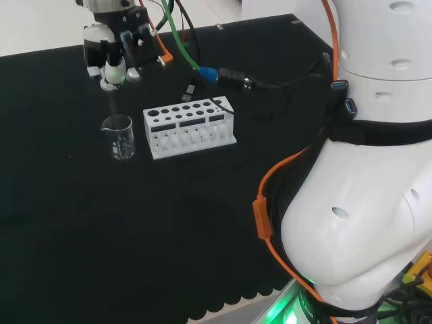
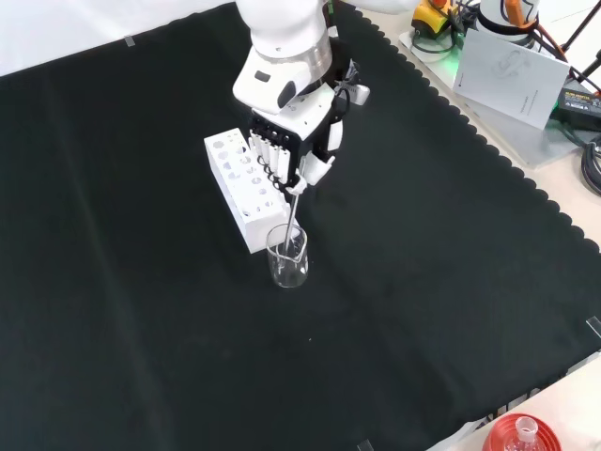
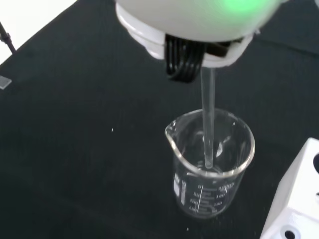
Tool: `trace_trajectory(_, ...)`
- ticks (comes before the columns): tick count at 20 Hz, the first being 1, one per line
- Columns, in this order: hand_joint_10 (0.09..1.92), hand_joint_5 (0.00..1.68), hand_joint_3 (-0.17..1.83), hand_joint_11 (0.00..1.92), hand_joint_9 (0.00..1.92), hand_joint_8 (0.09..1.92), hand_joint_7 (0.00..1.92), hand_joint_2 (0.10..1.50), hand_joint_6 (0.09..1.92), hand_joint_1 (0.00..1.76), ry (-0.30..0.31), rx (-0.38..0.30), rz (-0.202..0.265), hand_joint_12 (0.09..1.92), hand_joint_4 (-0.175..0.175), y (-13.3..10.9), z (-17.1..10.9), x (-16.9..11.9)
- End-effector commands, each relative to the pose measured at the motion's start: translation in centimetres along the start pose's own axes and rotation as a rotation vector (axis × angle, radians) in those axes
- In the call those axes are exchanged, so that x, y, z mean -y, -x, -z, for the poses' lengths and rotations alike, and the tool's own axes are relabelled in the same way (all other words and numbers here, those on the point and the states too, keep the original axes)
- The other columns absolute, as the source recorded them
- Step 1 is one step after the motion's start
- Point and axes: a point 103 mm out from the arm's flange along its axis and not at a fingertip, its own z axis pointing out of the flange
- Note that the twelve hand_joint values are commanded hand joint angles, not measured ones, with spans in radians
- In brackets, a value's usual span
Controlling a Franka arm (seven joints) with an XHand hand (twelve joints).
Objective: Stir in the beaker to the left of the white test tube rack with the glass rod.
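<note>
- Here's the hand (image 1: 115, 50) poised directly above the beaker (image 1: 119, 138), at the far left of the head view
- Fingers (image 2: 272, 155) are curled in and pinched round the top of the glass rod (image 3: 208, 119), which hangs straight down from them
- Wrist view gives the close look: the rod's lower end is inside the beaker, tip about halfway down, towards the middle of the glass
- The beaker stands upright on the black worktop (image 2: 141, 310), spout and printed scale plain to see; whether there is liquid in it I cannot tell
- White test tube rack (image 1: 190, 128) sits just beside the beaker, to its right in the head view, a small gap between them
- From the front view the beaker (image 2: 287, 256) stands nearer the camera than the rack (image 2: 244, 183), with the hand above and behind it and the rod (image 2: 293, 211) slanting slightly into the mouth
- Orange and green cables (image 1: 177, 37) run along the arm above the cloth in the head view
</note>
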Motion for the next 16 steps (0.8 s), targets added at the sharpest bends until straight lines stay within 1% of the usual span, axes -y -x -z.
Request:
trace_trajectory(1, 0.95, 1.06, 0.80, 1.42, 1.30, 0.79, 1.28, 0.60, 0.80, 1.44, 0.000, 0.004, -0.013, 0.80, -0.175, 0.0, 0.2, 1.1)
trace_trajectory(5, 0.95, 1.06, 0.80, 1.42, 1.30, 0.79, 1.28, 0.60, 0.80, 1.44, -0.004, 0.005, -0.014, 0.80, -0.175, 0.3, 0.1, 1.4)
trace_trajectory(16, 0.95, 1.06, 0.79, 1.42, 1.30, 0.79, 1.28, 0.60, 0.80, 1.44, -0.014, -0.007, 0.020, 0.81, -0.175, -1.3, -0.7, 1.0)
